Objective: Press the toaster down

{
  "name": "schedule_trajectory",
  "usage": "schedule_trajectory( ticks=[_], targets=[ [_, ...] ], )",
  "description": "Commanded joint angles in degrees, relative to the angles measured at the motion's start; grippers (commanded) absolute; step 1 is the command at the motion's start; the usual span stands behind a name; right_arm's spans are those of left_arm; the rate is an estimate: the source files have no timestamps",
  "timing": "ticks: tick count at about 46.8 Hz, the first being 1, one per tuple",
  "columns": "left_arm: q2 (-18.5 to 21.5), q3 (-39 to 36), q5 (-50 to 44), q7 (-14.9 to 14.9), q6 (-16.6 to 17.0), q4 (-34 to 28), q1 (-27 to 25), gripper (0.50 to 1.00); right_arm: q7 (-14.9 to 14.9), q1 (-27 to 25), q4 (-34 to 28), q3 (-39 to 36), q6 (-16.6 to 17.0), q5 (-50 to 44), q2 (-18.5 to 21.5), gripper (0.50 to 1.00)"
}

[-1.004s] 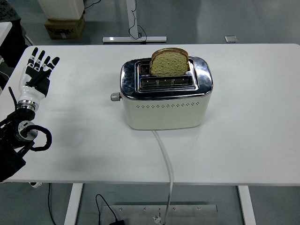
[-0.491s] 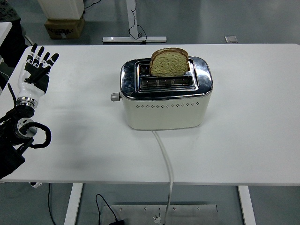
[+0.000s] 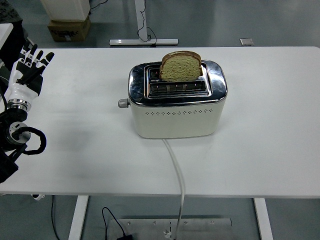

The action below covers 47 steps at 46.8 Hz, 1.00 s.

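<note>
A cream and chrome toaster [image 3: 176, 105] stands in the middle of the white table [image 3: 270, 140]. A slice of bread [image 3: 181, 66] sticks up out of its far slot; the near slot is empty. Its lever knob [image 3: 121, 103] juts from the left end and sits high. My left hand [image 3: 29, 68] is at the table's far left edge, well left of the toaster, fingers spread and empty. The right arm is out of view.
The toaster's white cord [image 3: 176, 172] runs from its front over the table's near edge. A cardboard box [image 3: 69, 27] and a table stand's foot [image 3: 144, 42] are on the floor beyond the table.
My left hand has drawn back to the left and away, toward the table's left edge. The toaster, lever and bread have not moved.
</note>
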<state>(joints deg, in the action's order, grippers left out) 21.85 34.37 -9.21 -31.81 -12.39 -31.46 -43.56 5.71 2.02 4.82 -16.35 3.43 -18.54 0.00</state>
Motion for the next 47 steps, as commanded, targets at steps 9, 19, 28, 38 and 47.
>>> schedule_trajectory(
  ticks=[9,19,28,38,47],
  targets=[
    [1.2,-0.3,4.0,4.4,0.3,0.1,0.0,1.0,0.0,0.0,0.0,0.0,0.0,0.0,0.0,0.998],
    [1.2,-0.4,5.6,4.5,1.8,0.1,-0.5,1.0,0.0,0.0,0.0,0.0,0.0,0.0,0.0,0.998],
    [1.0,-0.4,10.3,4.4,1.7,-0.1,-0.1,1.0,0.0,0.0,0.0,0.0,0.0,0.0,0.0,0.998],
    [1.4,-0.7,12.0,4.4,0.8,-0.3,0.7,1.0,0.0,0.0,0.0,0.0,0.0,0.0,0.0,0.998],
    [3.9,-0.6,14.5,4.4,-4.0,-0.2,1.1,1.0,0.0,0.0,0.0,0.0,0.0,0.0,0.0,0.998]
  ],
)
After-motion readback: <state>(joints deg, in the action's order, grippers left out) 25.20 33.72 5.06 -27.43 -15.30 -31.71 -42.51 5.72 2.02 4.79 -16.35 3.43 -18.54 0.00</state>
